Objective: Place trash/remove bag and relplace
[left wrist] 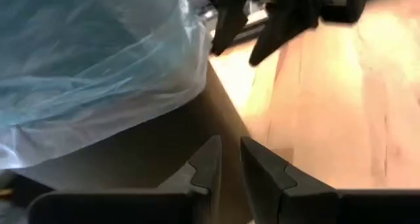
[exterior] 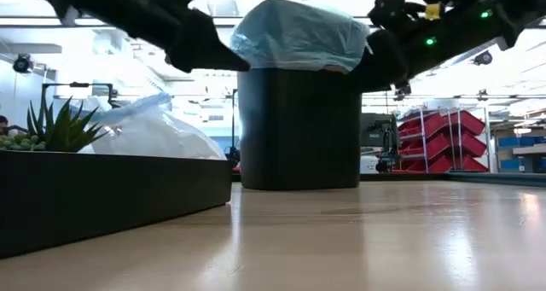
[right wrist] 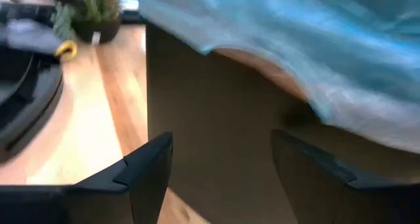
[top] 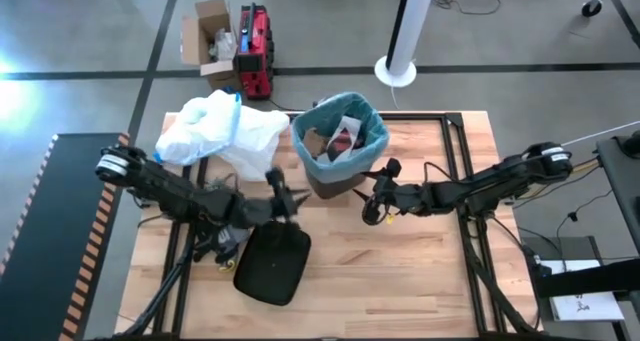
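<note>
Blue bag (top: 345,121) lining the bin (top: 335,176), left tool (top: 290,213) nearly clenched beside it, empty; right tool (top: 375,203) partly open.

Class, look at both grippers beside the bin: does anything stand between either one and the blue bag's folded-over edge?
Nothing visible does. The left gripper and right gripper flank the bin, each just below the bag, whose edge hangs over the rim, with bare bin wall ahead.
</note>
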